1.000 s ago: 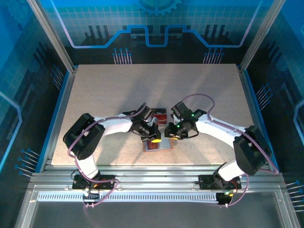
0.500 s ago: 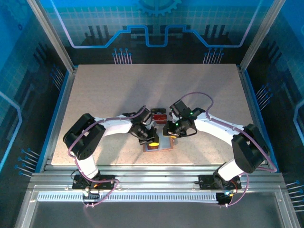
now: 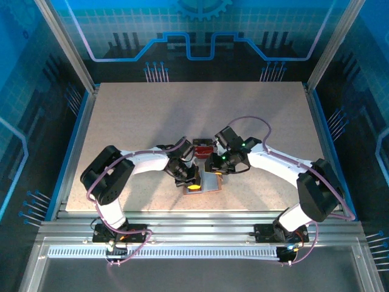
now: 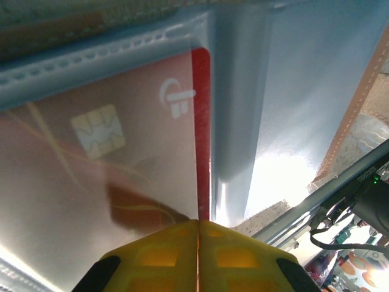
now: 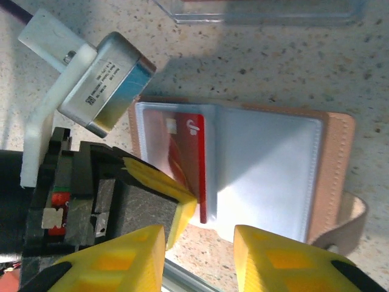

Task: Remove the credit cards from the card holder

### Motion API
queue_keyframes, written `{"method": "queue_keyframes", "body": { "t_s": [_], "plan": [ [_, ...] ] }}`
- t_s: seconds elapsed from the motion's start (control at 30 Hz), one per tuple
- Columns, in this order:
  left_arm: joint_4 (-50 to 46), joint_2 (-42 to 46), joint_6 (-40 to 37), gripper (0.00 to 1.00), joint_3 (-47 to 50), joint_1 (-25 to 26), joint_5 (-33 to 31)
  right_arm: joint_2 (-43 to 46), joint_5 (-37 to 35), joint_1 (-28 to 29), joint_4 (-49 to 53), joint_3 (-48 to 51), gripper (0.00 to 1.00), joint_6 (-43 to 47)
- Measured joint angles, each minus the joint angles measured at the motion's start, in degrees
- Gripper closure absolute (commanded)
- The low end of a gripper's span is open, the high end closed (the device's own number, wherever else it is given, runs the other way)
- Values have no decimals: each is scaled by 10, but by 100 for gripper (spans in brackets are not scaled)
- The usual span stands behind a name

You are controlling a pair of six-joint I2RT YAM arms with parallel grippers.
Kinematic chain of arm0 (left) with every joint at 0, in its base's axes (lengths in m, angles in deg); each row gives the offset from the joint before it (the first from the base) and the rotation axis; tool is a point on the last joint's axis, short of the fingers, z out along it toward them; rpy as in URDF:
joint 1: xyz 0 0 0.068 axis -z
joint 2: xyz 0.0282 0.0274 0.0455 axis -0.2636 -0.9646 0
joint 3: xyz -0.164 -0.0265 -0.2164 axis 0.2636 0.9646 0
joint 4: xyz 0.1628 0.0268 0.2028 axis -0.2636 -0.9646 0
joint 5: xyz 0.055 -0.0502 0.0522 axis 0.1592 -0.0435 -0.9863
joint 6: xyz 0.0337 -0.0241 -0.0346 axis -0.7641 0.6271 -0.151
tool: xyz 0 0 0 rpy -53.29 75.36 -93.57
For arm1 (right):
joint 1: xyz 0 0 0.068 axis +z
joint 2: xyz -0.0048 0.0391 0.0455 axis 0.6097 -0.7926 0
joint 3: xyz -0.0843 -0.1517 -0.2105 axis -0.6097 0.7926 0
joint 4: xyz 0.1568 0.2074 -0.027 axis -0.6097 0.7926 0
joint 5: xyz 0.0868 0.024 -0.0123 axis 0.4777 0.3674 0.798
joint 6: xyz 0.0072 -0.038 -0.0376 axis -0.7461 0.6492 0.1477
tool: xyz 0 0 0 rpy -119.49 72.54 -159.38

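The card holder (image 5: 337,152) has a tan, leather-like matt skin with stitched edges. Its inner sleeves are smooth, translucent plastic that catches the glare. A red credit card (image 4: 203,121) tucked in a sleeve looks glossy, with a metallic chip. The bench (image 5: 292,67) is matt, speckled and stone-like. The left end effector (image 4: 197,237) has smooth yellow plastic fingertips.

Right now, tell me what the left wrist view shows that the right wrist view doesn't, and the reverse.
Left wrist: close detail, the chip with gold contacts and the clear sleeve over most of the red card. Right wrist: the whole open wallet with its strap, the clear box beyond, and the right gripper open, empty. Both: the red card in the wallet, the left gripper shut at its edge.
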Motion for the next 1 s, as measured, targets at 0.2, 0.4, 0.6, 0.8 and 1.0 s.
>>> {"method": "queue_keyframes", "body": {
  "t_s": [0.2, 0.4, 0.6, 0.8, 1.0],
  "plan": [
    [0, 22, 2, 92, 0, -9, -5, -29, 33, 6, -41, 0, 67, -9],
    [7, 31, 5, 93, 11, -31, -8, -71, 61, 16, -76, 0, 72, -18],
    [8, 31, 5, 93, 30, -43, -14, -110, 77, 24, -102, 0, 74, -26],
    [7, 31, 4, 94, 32, -43, -25, -129, 78, 24, -112, 0, 74, -28],
    [7, 31, 3, 94, 34, -44, -25, -144, 84, 24, -118, -1, 75, -28]
  ]
}}
